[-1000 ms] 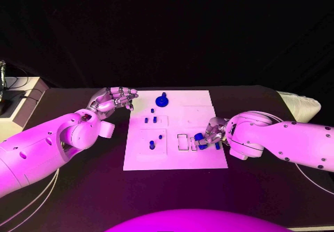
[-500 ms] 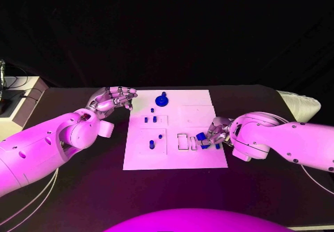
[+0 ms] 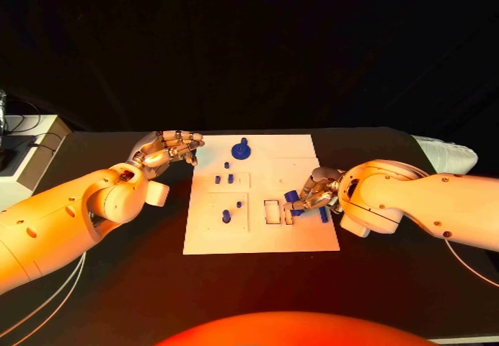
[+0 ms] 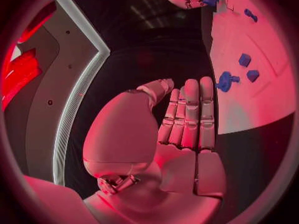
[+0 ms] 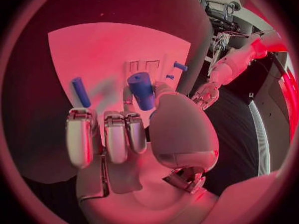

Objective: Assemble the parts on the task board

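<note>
- Partly done: several blue parts (image 3: 228, 215) standing in white board (image 3: 262, 238).
- Right hand (image 3: 315, 193) holding blue peg (image 5: 141, 90), not seated yet.
- Left hand (image 3: 166, 148) off board, fingers together, holding nothing.
- Loose peg (image 5: 80, 91) left on board.

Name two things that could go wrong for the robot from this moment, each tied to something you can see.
1. The right hand grips a blue part between fingertips only, so the part might tilt or slip before it reaches the white task board.
2. Another blue piece lies on the board right beside that hand's fingers; lowering the hand could knock it. The left hand hovers off the board's edge, holding nothing, so it cannot steady anything.
</note>
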{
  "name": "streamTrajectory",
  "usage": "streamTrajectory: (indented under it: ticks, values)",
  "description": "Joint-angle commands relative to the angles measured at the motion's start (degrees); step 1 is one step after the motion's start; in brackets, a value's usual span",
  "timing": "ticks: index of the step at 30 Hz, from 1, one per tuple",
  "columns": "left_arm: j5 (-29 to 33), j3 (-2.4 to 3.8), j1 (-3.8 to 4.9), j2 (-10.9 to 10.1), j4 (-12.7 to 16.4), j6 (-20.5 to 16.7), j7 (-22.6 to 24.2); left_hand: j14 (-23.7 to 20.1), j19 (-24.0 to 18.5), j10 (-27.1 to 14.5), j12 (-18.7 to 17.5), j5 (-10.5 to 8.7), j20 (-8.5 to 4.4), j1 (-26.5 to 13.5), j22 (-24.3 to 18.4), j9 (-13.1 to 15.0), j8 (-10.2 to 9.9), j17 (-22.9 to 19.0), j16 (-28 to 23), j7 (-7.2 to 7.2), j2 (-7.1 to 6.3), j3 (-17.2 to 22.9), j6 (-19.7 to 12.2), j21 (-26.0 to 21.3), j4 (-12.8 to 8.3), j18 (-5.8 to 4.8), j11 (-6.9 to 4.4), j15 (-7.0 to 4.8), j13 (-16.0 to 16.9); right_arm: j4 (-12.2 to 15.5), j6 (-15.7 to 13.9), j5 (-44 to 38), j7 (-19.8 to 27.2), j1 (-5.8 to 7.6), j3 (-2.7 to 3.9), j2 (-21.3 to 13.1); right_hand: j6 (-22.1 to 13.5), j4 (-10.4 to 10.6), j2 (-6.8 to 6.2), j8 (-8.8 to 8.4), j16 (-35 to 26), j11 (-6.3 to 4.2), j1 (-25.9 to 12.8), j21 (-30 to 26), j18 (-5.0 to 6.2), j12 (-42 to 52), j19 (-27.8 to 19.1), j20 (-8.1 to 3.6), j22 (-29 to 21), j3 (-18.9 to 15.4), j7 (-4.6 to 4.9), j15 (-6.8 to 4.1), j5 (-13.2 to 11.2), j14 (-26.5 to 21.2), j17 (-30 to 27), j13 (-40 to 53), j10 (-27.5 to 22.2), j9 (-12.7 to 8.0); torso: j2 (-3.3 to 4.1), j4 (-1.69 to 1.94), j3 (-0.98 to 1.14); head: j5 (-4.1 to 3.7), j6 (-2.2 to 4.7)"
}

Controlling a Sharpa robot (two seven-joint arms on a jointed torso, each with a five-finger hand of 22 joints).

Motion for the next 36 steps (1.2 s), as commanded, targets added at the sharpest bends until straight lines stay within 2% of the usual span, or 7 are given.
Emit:
streamTrajectory:
  ticks: [1,6,10,20,25,32,36]
  values:
    - [0.23,0.03,-0.02,0.07,0.09,1.29,0.15,0.00,-0.07,0.33,0.02,0.24,-0.07,-0.02,0.00,-0.07,-0.14,0.01,-0.37,0.27,0.30,0.13,-0.25,0.12,0.10,0.37,0.11,0.01,-0.05,-0.41,-0.94,2.09,0.40,-0.28,-0.02,1.40,0.57,-2.70,-0.14,0.07,0.24,-0.26,-0.66,0.16,-0.93,-0.10,4.43,-0.14,12.99,3.23,-0.20,-0.29,-0.35,5.86,15.07,14.51,5.59,0.08,0.00,-0.02,-0.03,0.16,0.02]
    - [0.23,0.03,-0.02,0.14,0.12,1.39,0.12,0.00,-0.07,0.33,0.02,0.24,-0.07,-0.02,0.00,-0.07,-0.14,0.01,-0.37,0.27,0.30,0.13,-0.25,0.12,0.10,0.37,0.11,0.01,-0.05,-1.79,-1.01,2.58,0.08,-1.36,-0.07,3.61,0.64,-2.68,-0.48,-0.07,0.24,-0.24,-1.39,-0.03,-0.90,-0.17,4.38,-0.13,12.94,3.52,-0.16,-0.28,-0.82,5.86,15.07,14.46,5.54,0.11,0.07,0.13,-0.03,0.13,0.02]
    - [0.24,0.03,-0.02,0.12,0.16,1.43,0.09,-0.01,-0.06,0.32,0.00,0.23,-0.07,-0.05,0.01,-0.08,-0.13,0.01,-0.37,0.29,0.29,0.13,-0.24,0.12,0.12,0.36,0.14,0.02,-0.07,-2.65,-1.10,2.61,-0.10,-1.98,-0.11,4.71,0.68,-2.66,-0.57,-0.17,0.24,-0.21,-2.00,-0.20,-0.87,-0.37,4.34,-0.11,12.89,3.73,-0.13,-0.26,-1.14,5.86,15.07,14.29,5.40,0.14,0.08,0.05,-0.02,0.24,0.01]
    - [0.25,0.03,-0.02,0.03,0.26,1.43,0.13,-0.01,-0.06,0.29,-0.02,0.22,-0.07,-0.10,0.01,-0.09,-0.14,0.00,-0.38,0.32,0.29,0.11,-0.24,0.12,0.16,0.35,0.16,0.04,-0.09,-3.37,-1.31,1.93,-0.18,-2.37,-0.13,6.04,0.87,-2.68,-0.98,-0.34,0.24,-0.17,-3.75,-0.30,-0.85,-0.47,4.32,-0.06,12.89,4.15,-0.10,-0.22,-2.49,5.86,15.07,14.21,5.33,0.35,0.05,-0.03,0.06,0.42,-0.07]
    - [0.27,0.03,-0.02,-0.01,0.29,1.43,0.13,-0.01,-0.06,0.27,-0.05,0.22,-0.06,-0.15,0.01,-0.10,-0.15,0.00,-0.39,0.35,0.28,0.10,-0.25,0.11,0.20,0.34,0.18,0.06,-0.11,-3.63,-1.65,1.58,-0.11,-2.40,-0.13,6.42,1.01,-2.67,-1.32,-0.43,0.24,-0.17,-5.21,-0.27,-0.86,-0.52,4.34,-0.04,12.93,4.22,-0.11,-0.21,-4.82,5.86,15.07,14.19,5.30,0.68,0.09,-0.02,0.05,0.48,-0.07]
    - [0.29,0.03,-0.02,-0.08,0.32,1.39,0.07,-0.01,-0.06,0.24,-0.07,0.22,-0.05,-0.19,0.00,-0.12,-0.17,0.01,-0.40,0.38,0.27,0.09,-0.29,0.10,0.23,0.33,0.20,0.08,-0.13,-3.84,-1.67,1.29,0.03,-2.41,-0.13,6.70,1.16,-2.59,-1.63,-0.45,0.24,-0.24,-7.69,-0.24,-0.88,-0.63,4.38,-0.07,13.01,1.97,-0.22,-0.26,-10.76,5.86,15.07,14.12,5.24,1.58,0.07,-0.03,0.02,0.62,-0.15]
    - [0.31,0.03,-0.02,-0.13,0.32,1.43,-0.03,-0.01,-0.06,0.24,-0.07,0.22,-0.05,-0.19,0.00,-0.12,-0.17,0.01,-0.40,0.38,0.27,0.09,-0.29,0.10,0.23,0.33,0.20,0.08,-0.13,-4.01,-2.03,1.05,0.06,-2.41,-0.13,6.81,1.25,-2.52,-1.28,-0.42,0.24,-0.28,-8.61,-0.27,-0.87,-0.62,4.38,-0.09,13.03,0.67,-0.26,-0.29,-12.05,5.86,15.07,14.13,5.25,1.93,0.08,-0.02,0.03,0.62,-0.17]
